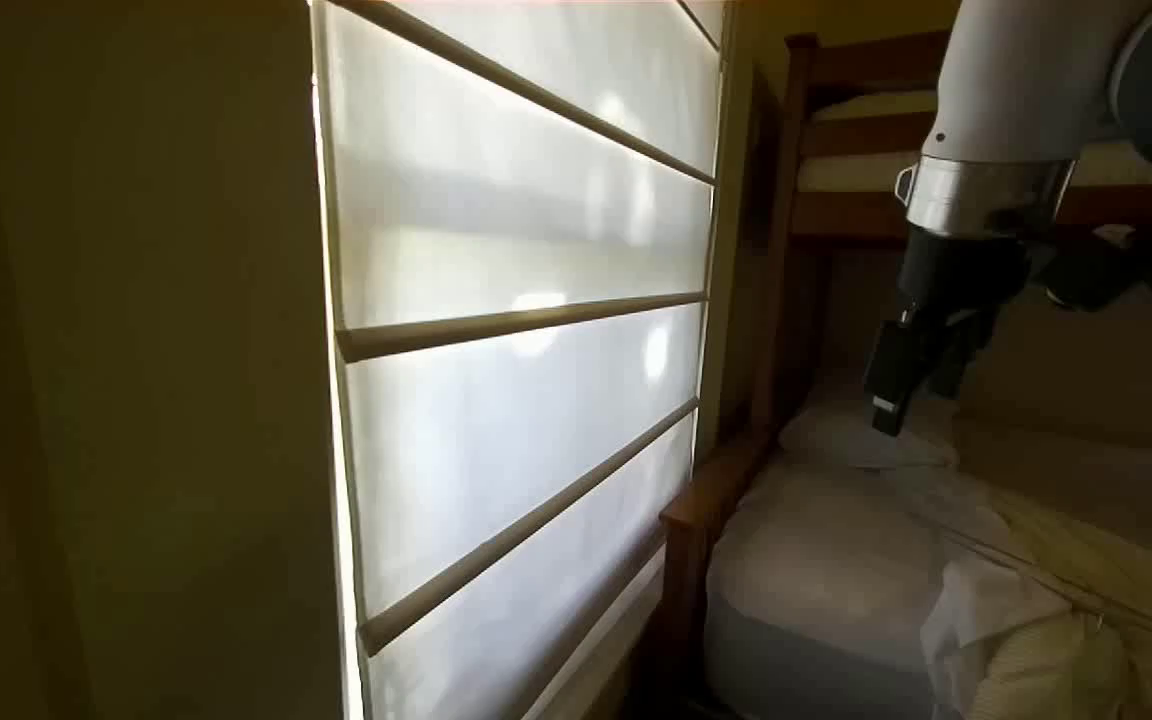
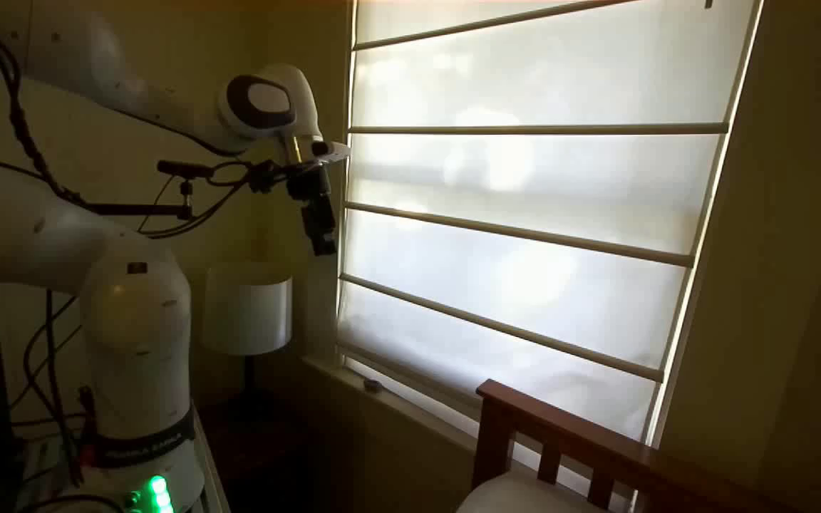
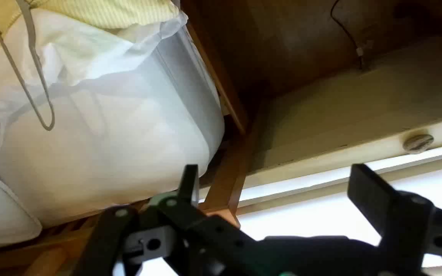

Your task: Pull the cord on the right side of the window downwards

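The window [image 1: 536, 410] is covered by a pale shade with wide horizontal folds; it also shows in an exterior view [image 2: 524, 185] and, overexposed, in the wrist view [image 3: 305, 218]. I cannot make out the cord in any view. A small dark thing [image 2: 708, 3] shows at the top edge of an exterior view; I cannot tell what it is. My gripper [image 3: 274, 172] points down, with its fingers wide apart and nothing between them. In both exterior views the gripper [image 1: 916, 395] [image 2: 322, 242] is in the air, near the window's left edge in an exterior view.
A wooden bunk bed [image 1: 791, 200] with a mattress [image 1: 826, 560] stands beside the window; its end rail [image 2: 567, 417] is close to the shade. A white lamp [image 2: 248, 313] stands beneath the arm. A round object [image 3: 418, 143] lies on the sill. A grey loop [image 3: 48, 115] hangs above the bed.
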